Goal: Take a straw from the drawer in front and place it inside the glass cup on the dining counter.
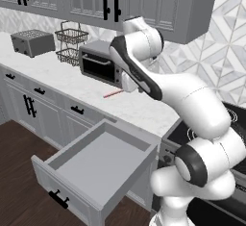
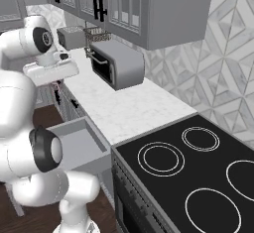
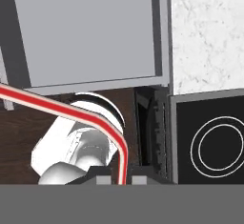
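Apparently bent, the glossy red straw (image 3: pixel 71 113) sits in the pincer (image 3: pixel 123 179).

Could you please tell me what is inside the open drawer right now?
The drawer shows a bare grey floor, with nothing lying in it. In the hand view the straw sits between the shut gripper's tips. The arm hides part of the drawer in the right base view.

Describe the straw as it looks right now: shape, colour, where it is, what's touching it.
The straw is thin and red with pale pink edges. In the hand view it rises from between the shut gripper fingertips, bends, and runs off the left edge. In the left base view its pink end pokes out beside the hand, above the white counter, clear of the open drawer.
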